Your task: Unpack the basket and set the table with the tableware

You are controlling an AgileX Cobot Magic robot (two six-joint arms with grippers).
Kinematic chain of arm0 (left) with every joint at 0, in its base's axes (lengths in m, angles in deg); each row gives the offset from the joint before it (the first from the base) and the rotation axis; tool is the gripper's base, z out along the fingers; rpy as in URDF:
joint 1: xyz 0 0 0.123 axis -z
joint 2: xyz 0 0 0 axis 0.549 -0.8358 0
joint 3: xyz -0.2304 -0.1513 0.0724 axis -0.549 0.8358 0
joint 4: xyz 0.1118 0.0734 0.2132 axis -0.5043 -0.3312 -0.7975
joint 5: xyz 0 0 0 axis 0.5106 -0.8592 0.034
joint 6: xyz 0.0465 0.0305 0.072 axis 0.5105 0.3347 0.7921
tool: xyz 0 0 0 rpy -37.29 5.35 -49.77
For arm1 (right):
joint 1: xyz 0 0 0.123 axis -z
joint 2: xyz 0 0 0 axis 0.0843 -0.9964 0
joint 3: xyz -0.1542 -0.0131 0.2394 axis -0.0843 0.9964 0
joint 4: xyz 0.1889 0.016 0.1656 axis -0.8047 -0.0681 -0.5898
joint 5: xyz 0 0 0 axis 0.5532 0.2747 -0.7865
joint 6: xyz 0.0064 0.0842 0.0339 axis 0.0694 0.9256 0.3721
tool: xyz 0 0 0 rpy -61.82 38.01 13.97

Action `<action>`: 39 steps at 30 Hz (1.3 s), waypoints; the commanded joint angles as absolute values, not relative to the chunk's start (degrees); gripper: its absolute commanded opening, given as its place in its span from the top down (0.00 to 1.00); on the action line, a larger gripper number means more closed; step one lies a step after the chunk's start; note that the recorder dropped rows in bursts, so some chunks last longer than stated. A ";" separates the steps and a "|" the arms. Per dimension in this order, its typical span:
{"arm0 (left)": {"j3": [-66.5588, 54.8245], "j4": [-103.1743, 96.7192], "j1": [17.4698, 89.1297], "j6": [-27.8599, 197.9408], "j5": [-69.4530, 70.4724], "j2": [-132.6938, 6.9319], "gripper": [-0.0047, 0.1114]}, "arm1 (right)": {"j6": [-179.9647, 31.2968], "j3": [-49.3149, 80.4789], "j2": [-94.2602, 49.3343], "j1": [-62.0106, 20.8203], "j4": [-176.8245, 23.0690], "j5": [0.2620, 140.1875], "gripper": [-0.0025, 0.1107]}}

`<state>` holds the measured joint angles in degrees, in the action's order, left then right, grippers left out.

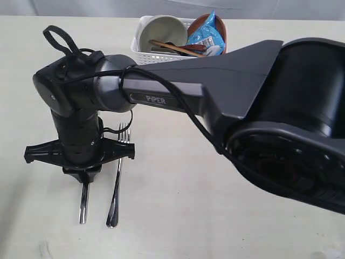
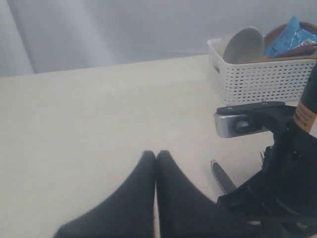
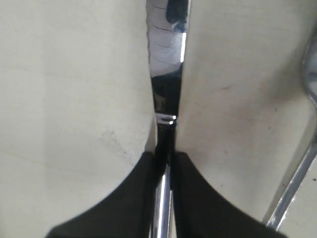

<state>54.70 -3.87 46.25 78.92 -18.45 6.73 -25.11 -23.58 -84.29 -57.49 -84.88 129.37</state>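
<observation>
A steel knife (image 1: 84,202) lies on the cream table (image 1: 178,216), with a steel fork (image 1: 116,189) just to its right. My right gripper (image 1: 84,175) has reached across to the left side and points straight down over the knife. In the right wrist view this gripper (image 3: 165,154) is shut on the knife (image 3: 166,74) at its handle, and the fork (image 3: 297,178) lies beside it. My left gripper (image 2: 156,153) is shut with nothing in it, high over bare table. The white basket (image 1: 143,54) at the back holds an off-white bowl (image 1: 160,32), a wooden spoon (image 1: 175,47) and a brown plate (image 1: 218,24).
A blue chips packet (image 1: 205,35) stands in the basket against the plate. The right arm's dark body (image 1: 280,108) fills the right half of the exterior view and hides the table there. From the left wrist, the basket (image 2: 252,82) and the knife blade (image 2: 223,177) show.
</observation>
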 commanded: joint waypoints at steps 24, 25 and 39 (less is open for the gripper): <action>54.82 -4.26 46.57 78.66 -17.81 6.93 0.96 | -17.23 -23.42 -82.83 -58.68 -77.96 135.25 0.98; 54.82 -4.26 46.57 78.66 -17.81 6.93 0.96 | -16.84 -23.42 -82.83 -58.68 -77.86 135.79 0.98; 54.82 -4.26 46.57 78.66 -17.81 6.93 0.96 | -15.99 -23.42 -82.75 -59.29 -78.52 134.84 0.98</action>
